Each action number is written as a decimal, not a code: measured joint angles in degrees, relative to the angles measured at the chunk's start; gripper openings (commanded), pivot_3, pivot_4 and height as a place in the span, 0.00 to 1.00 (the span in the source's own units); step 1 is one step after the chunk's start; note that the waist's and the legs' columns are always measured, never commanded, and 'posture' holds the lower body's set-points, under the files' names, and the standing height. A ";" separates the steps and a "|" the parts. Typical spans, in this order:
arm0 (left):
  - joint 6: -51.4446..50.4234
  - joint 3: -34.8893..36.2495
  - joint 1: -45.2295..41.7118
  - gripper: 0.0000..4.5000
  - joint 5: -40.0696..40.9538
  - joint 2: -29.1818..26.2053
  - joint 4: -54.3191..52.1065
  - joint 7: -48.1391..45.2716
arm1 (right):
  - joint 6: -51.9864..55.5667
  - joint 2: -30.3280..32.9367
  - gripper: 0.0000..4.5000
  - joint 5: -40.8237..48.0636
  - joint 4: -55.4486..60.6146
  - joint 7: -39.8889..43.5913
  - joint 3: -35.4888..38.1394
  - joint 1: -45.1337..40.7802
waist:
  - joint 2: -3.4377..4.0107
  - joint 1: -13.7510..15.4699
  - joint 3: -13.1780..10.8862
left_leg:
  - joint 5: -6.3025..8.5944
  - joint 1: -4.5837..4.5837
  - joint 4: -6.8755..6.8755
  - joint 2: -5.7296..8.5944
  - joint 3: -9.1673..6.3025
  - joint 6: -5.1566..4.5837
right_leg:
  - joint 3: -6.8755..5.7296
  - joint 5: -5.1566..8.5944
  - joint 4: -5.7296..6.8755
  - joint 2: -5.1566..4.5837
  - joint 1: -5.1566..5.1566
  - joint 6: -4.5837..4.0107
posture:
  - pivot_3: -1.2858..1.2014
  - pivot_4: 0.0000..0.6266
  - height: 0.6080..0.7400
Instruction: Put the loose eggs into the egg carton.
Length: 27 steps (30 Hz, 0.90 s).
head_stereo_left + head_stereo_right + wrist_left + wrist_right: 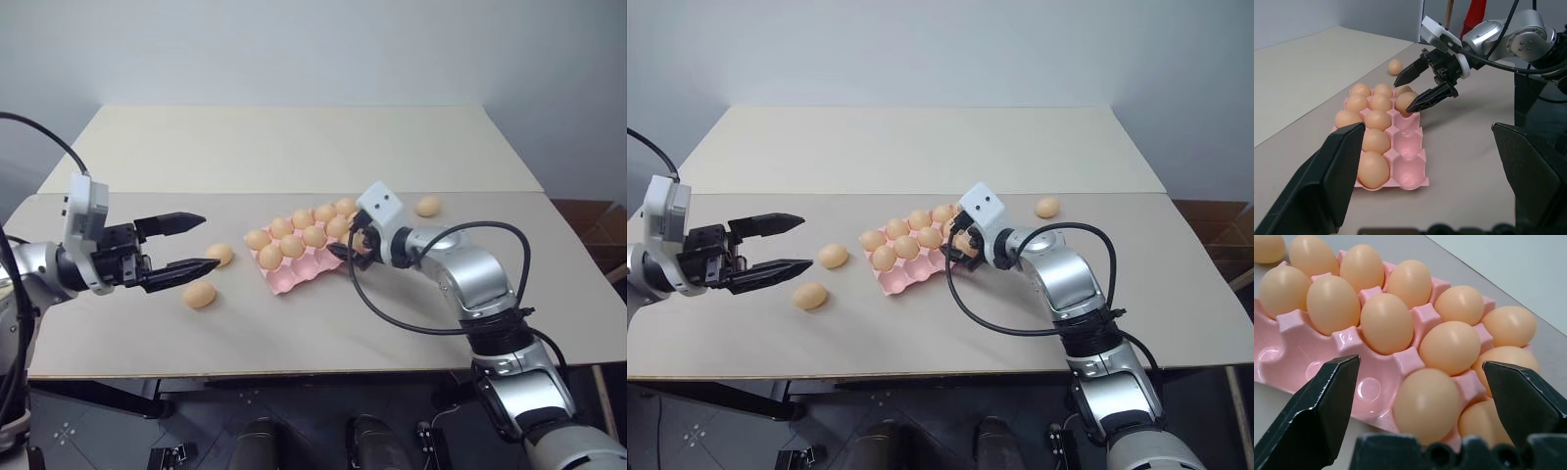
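The pink egg carton (294, 279) lies mid-table with several tan eggs in its cups and a few near-side cups bare (1408, 171). My right gripper (348, 245) is at the carton's right end, open, its fingers (1312, 401) straddling an egg (1426, 404) that sits in a cup with a gap on each side. Two loose eggs (219, 255) (199, 295) lie left of the carton. A third loose egg (427, 207) lies to its right. My left gripper (208, 243) hovers open and empty just left of the two loose eggs.
The table (294, 147) is made of two pale boards with a seam running behind the carton. Its front edge is well below the nearer loose egg. A red object (1476, 12) stands beyond the table's far side in the left wrist view.
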State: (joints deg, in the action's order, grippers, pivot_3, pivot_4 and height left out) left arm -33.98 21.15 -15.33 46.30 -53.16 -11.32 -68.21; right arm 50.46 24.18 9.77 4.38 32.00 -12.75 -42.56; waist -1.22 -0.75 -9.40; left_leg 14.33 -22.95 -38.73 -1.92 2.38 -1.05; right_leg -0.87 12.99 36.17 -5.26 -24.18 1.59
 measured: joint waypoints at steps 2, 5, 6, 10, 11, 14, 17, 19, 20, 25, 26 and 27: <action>0.01 0.01 0.29 1.00 0.08 0.11 -0.18 0.01 | 0.56 1.37 0.99 0.51 2.18 0.28 0.96 0.06 | 0.00 0.06 0.00 | 0.00 -0.02 0.00 0.00 0.00 0.00 | -0.01 0.00 0.00 0.00 -0.01 0.00 | 0.52 0.24 1.00; 0.08 0.06 0.74 1.00 0.23 0.26 -0.45 -0.01 | 2.51 6.32 0.99 3.27 9.20 2.65 5.37 1.72 | 0.00 0.41 0.00 | 0.00 -0.03 0.00 0.00 0.00 0.00 | -0.03 -0.01 -0.06 -0.02 0.02 0.02 | 0.52 0.24 1.00; 0.15 0.09 0.92 1.00 0.29 0.32 -0.52 -0.10 | 2.57 8.96 0.99 4.56 11.91 4.13 7.66 3.57 | 0.00 0.63 0.00 | 0.00 -0.04 0.00 0.01 0.01 0.00 | -0.04 -0.01 -0.09 -0.03 0.04 0.02 | 0.52 0.24 1.00; 0.26 0.38 2.93 1.00 0.23 0.32 -0.22 -0.65 | 0.60 18.47 0.99 8.54 16.80 10.54 17.74 13.41 | -0.03 1.13 0.02 | 0.01 0.02 0.00 0.01 0.17 -0.01 | 0.03 -0.03 -0.16 -0.04 0.09 0.07 | 0.52 0.24 1.00; 0.33 0.26 3.13 1.00 0.04 0.31 -0.04 -0.79 | -1.00 20.35 0.99 9.16 17.01 12.25 20.25 16.32 | -0.03 1.15 0.02 | 0.01 0.02 -0.01 0.01 0.21 -0.01 | 0.06 -0.04 -0.15 -0.04 0.06 0.05 | 0.52 0.24 1.00; 1.45 0.43 5.11 1.00 -1.44 0.20 0.97 -1.50 | -7.16 26.02 0.99 9.83 16.92 17.90 28.03 26.76 | -0.03 1.25 0.02 | 0.01 0.10 0.01 -0.02 0.31 -0.01 | 0.11 -0.04 -0.13 -0.01 0.08 0.05 | 0.52 0.24 1.00; 1.84 0.38 6.34 1.00 -2.21 0.22 1.91 -2.11 | -11.27 27.62 0.99 10.65 16.41 21.43 34.20 34.11 | -0.06 0.88 0.04 | 0.01 0.14 0.01 -0.08 0.37 -0.01 | 0.17 -0.05 -0.11 0.05 0.08 0.05 | 0.52 0.24 1.00; 2.15 0.44 6.41 1.00 -2.30 0.20 2.25 -2.23 | -13.19 27.70 0.99 11.10 16.30 22.99 36.14 37.47 | -0.07 0.59 0.05 | 0.01 0.20 0.00 -0.10 0.39 -0.01 | 0.22 -0.04 -0.10 0.07 0.11 0.07 | 0.52 0.24 1.00; 2.44 0.44 6.35 1.00 -2.30 0.20 2.25 -2.30 | -13.90 27.70 0.99 11.31 16.32 23.11 36.17 38.29 | -0.07 0.44 0.04 | 0.01 0.21 0.00 -0.10 0.41 -0.01 | 0.26 -0.04 -0.09 0.07 0.10 0.08 | 0.52 0.24 1.00; 2.64 0.33 5.08 1.00 -2.31 0.16 2.67 -2.50 | -15.53 27.70 0.99 11.19 14.49 21.56 33.98 35.27 | -0.07 -0.06 0.04 | 0.01 0.22 -0.01 -0.09 0.47 -0.01 | 0.34 -0.07 -0.10 0.07 0.09 0.14 | 0.52 0.24 1.00; 2.68 0.33 4.70 1.00 -2.32 0.16 2.78 -2.51 | -15.62 27.69 0.99 11.03 13.87 21.17 33.14 34.13 | -0.07 -0.04 0.04 | 0.01 0.23 -0.01 -0.08 0.47 -0.01 | 0.34 -0.08 -0.10 0.07 0.09 0.13 | 0.52 0.24 1.00; 2.74 0.32 4.49 1.00 -2.35 0.02 3.09 -2.56 | -15.80 27.60 0.99 10.36 12.24 20.30 31.16 31.62 | -0.07 -0.13 0.05 | 0.01 0.26 -0.01 -0.09 0.50 -0.01 | 0.37 -0.09 -0.10 0.07 0.10 0.12 | 0.52 0.24 1.00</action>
State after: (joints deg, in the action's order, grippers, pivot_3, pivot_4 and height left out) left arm -31.24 21.47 -10.83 43.95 -53.13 -8.23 -70.77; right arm 34.66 51.78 20.13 16.63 52.29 18.41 -10.95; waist -1.30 -0.88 -9.35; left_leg 14.34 -22.69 -38.74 -2.01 2.89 -1.06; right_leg -0.50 12.90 36.07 -5.18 -24.09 1.70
